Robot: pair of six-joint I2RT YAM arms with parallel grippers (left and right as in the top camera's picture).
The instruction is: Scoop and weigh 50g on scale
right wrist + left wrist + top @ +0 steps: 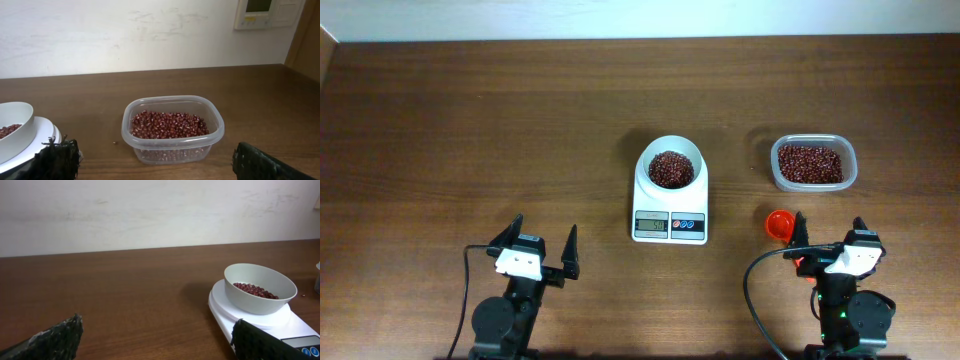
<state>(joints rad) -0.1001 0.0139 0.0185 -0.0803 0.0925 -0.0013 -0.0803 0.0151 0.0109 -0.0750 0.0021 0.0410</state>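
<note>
The white scale (669, 226) stands mid-table with its grey display facing me. On it sits a round white bowl (645, 166) holding red beans (670, 169). A small red scoop (779, 224) lies on the table to the scale's right, just beside the left finger of my right gripper (828, 233), which is open and empty. My left gripper (540, 243) is open and empty too, left of the scale. The left wrist view shows the bowl (259, 287) on the scale (300, 327) ahead to the right of my left gripper (157, 340). The scoop is hidden in both wrist views.
A clear plastic tub (775, 165) of red beans stands at the back right, straight ahead of my right gripper (155, 160) as the tub (172, 145). A stray bean (115, 142) lies left of it. The scale's edge (42, 136) shows at left.
</note>
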